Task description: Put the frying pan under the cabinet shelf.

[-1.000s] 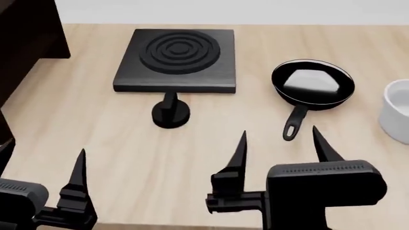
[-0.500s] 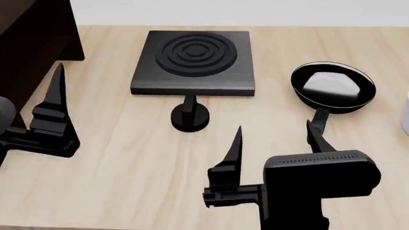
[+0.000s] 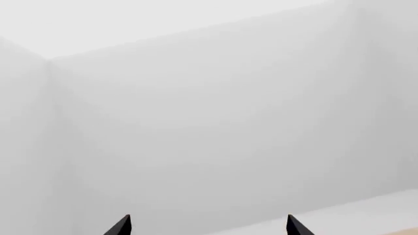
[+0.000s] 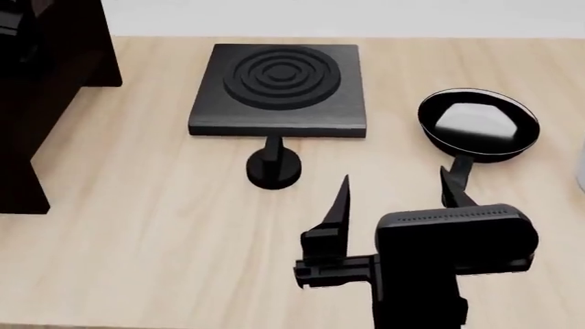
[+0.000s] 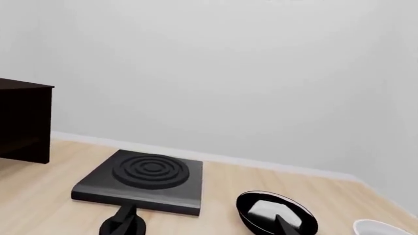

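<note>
- Left wrist view: plain pale walls meeting at a corner fill almost everything you see; only the two black tips of the left gripper (image 3: 207, 226) show at the edge, spread well apart with nothing between them, so that hand is released and empty, and none of the task's things appear here

- Head view: a light, matte wood-grain surface (image 4: 155, 226) carries everything. The frying pan (image 4: 477, 129) sits on it, far over on the right, a small round black pan with a glossy inside that throws back a bright patch, its long handle reaching toward your right gripper (image 4: 395, 199). Those pointed black fingers are spread, empty, one tip close to the handle, but I cannot tell whether it touches. The cabinet shelf (image 4: 41, 89) is a big, nearly black flat-panelled box at the far left, well apart from the pan. Between them lie a square burner plate (image 4: 279, 89) with raised concentric rings and a small round black knob-like piece (image 4: 273, 166)

- Right wrist view: the pan, burner plate, a white bowl's rim (image 5: 385, 227) and the cabinet's straight dark edge all rest on the same surface

- Judgement: nothing is done yet; you have the grasp, the carry across and the placing left
</note>
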Robot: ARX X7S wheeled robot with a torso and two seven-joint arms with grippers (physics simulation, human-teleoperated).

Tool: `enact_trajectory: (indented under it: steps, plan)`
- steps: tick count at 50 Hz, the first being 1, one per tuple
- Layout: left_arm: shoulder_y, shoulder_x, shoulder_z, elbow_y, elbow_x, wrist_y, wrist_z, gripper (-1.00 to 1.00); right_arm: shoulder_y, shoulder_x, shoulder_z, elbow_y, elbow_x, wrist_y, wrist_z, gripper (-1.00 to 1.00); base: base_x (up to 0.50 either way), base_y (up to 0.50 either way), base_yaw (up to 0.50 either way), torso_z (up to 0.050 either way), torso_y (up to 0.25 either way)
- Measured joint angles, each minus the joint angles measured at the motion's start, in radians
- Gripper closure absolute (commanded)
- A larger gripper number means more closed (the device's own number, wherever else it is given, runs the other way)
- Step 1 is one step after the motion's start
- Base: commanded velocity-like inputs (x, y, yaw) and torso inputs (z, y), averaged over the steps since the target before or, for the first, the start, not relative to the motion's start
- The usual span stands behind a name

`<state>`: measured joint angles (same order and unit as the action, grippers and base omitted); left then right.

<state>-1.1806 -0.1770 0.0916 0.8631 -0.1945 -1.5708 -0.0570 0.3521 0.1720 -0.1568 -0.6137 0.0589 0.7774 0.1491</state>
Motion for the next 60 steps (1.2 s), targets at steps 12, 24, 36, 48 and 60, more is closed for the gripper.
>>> enact_trajectory:
  steps: [12,24,36,48,60]
  plan:
    - [-0.038,-0.009,0.005,-0.016,-0.008,0.0,-0.002,-1.0,0.006,0.004,-0.002,-0.001,0.008,0.006,0.01,-1.0,0.14,0.39,0.0,0.0,0.0]
    - [-0.048,-0.017,0.01,-0.027,-0.012,0.0,-0.005,-1.0,0.007,0.007,0.001,-0.005,0.023,0.014,0.014,-1.0,0.25,0.22,0.0,0.0,0.0]
    - [-0.056,-0.017,0.008,-0.033,-0.021,0.0,-0.008,-1.0,0.008,0.013,0.003,-0.01,0.034,0.017,0.019,-1.0,0.41,0.01,0.0,0.0,0.0]
    - [-0.062,-0.016,0.015,-0.036,-0.027,0.0,-0.018,-1.0,0.009,0.019,0.001,-0.012,0.041,0.019,0.024,-1.0,0.43,0.0,0.0,0.0,0.0]
    - [-0.069,-0.022,0.036,-0.048,-0.027,0.0,-0.036,-1.0,0.011,0.025,0.0,-0.01,0.047,0.018,0.03,-1.0,0.45,0.1,0.0,0.0,0.001]
